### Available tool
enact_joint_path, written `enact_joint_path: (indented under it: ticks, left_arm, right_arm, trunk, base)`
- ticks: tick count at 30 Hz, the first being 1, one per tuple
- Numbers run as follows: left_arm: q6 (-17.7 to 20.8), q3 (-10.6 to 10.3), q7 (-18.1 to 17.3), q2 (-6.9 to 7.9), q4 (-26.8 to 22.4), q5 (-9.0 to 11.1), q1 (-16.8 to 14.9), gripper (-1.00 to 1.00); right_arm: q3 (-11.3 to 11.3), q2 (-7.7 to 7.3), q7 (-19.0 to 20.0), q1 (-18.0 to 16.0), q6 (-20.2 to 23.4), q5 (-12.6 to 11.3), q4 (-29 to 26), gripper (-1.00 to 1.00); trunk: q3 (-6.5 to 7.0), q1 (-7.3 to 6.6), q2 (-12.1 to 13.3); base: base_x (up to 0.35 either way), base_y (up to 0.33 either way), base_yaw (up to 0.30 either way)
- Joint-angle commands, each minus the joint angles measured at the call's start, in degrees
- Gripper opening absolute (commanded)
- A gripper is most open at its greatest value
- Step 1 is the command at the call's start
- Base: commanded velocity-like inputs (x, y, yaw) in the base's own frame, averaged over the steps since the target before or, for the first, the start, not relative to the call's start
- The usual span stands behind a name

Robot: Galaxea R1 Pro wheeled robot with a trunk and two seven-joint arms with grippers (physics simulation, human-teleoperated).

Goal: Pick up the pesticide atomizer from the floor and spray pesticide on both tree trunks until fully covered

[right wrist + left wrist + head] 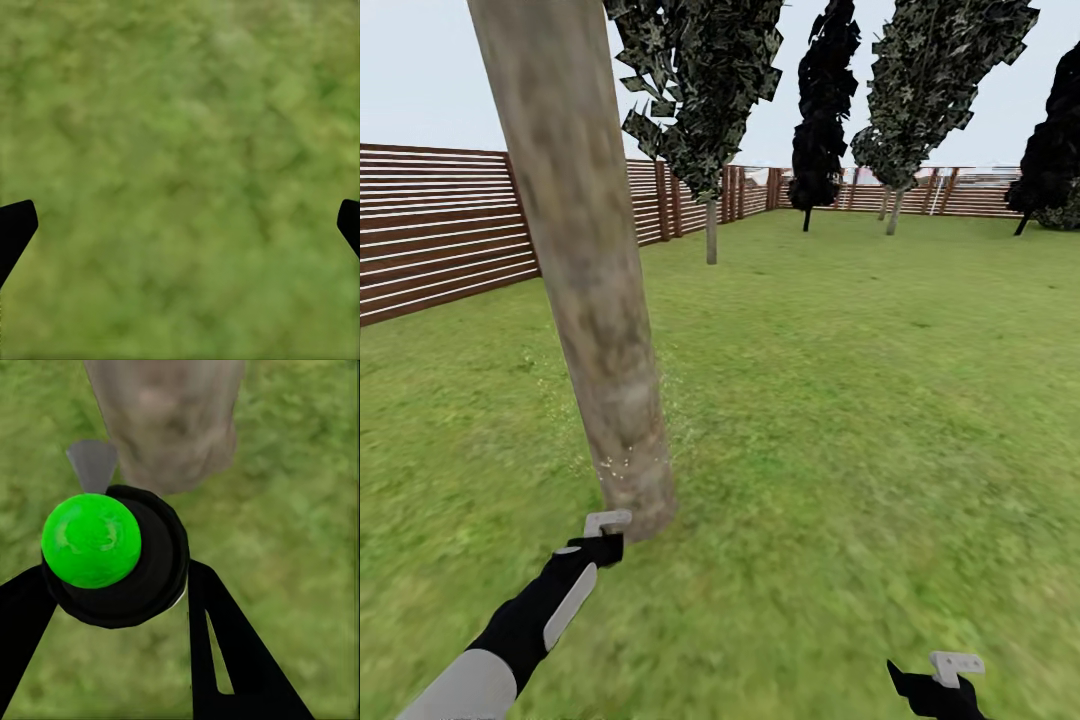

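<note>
**Spraying the first trunk, low down by the roots**

The robot is standing on the grass [840,420] close to the near tree trunk [575,250], and its left gripper [112,607] is clamping the pesticide atomizer [112,556], a black round body with a bright green cap, the fingers [225,652] closing in on either side of it. A grey nozzle-like tab is pointing out toward the base of the trunk, just beside the bark. In the head view, tiny whitish specks of pesticide [615,462] are dotting the lower trunk and drifting around it, so I judge the spraying of this tree to be under way, with only the bottom section flecked so far.

The right gripper [180,225] is hanging over bare lawn, spread wide and carrying nothing.

Next, I'd say, the left arm needs to be sweeping upward and around the column, since the higher bark is looking clean. The second green-leaved tree [705,110] is standing well apart, near the fence [440,230].
</note>
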Motion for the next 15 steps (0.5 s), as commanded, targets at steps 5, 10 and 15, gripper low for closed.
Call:
enact_joint_path:
  ticks: [5, 10, 15]
  left_arm:
    - [7.23, 0.12, -0.01, -0.50, -2.07, 0.25, -1.22, -1.00]
    - [18.85, -0.12, -0.52, -0.81, -11.87, 0.38, -4.47, -1.00]
    - [23.89, 0.63, -7.24, 6.79, -15.93, 0.29, -4.84, -1.00]
  right_arm:
    - [0.00, 0.00, 0.00, 0.00, 0.01, 0.00, 0.05, 1.00]
    - [0.00, 0.00, 0.00, 0.00, 0.01, 0.00, 0.04, 1.00]
    - [0.00, 0.00, 0.00, 0.00, 0.01, 1.49, 0.09, 1.00]
  trunk:
    - [0.00, 0.00, 0.00]
    - [0.00, 0.00, 0.00]
    - [0.00, 0.00, 0.00]
  base:
    - [0.000, 0.000, 0.000]
    - [0.000, 0.000, 0.000]
    - [0.000, 0.000, 0.000]
